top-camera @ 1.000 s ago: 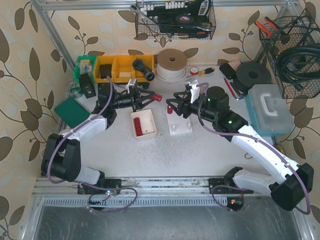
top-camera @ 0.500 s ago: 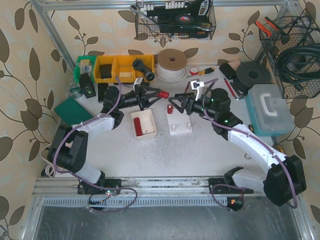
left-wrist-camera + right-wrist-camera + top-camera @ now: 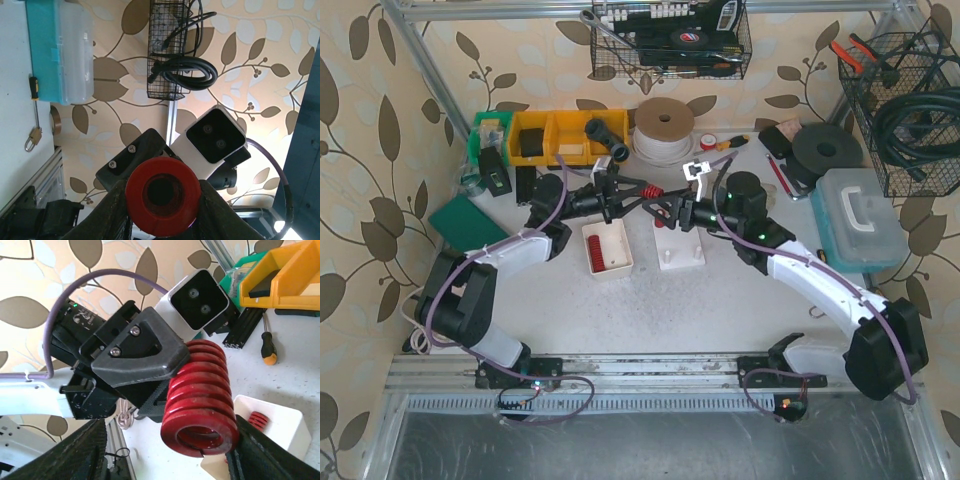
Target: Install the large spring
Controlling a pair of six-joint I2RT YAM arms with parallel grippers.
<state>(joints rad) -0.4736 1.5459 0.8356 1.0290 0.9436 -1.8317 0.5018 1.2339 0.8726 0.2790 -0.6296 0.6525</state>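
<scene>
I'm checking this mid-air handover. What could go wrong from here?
The large spring is held above the table only by the left gripper. If that releases before the open right gripper closes, the spring could drop and roll. The right fingers might also clamp the left gripper's pad rather than the coils.

- The top camera sits high over the near edge and looks down from well off, taking in the whole table (image 3: 720, 300) up to the far wall (image 3: 520, 70).
- The left wrist camera (image 3: 200, 299) faces right, very close to the large spring (image 3: 162, 194), which it sees end-on. The teal box (image 3: 55, 50) lies beyond.
- The right wrist camera (image 3: 215, 135) faces left, close beside the same spring, with the yellow bins (image 3: 280, 275) behind.
- All three views share the spring, and each wrist view shows the other's camera.
</scene>
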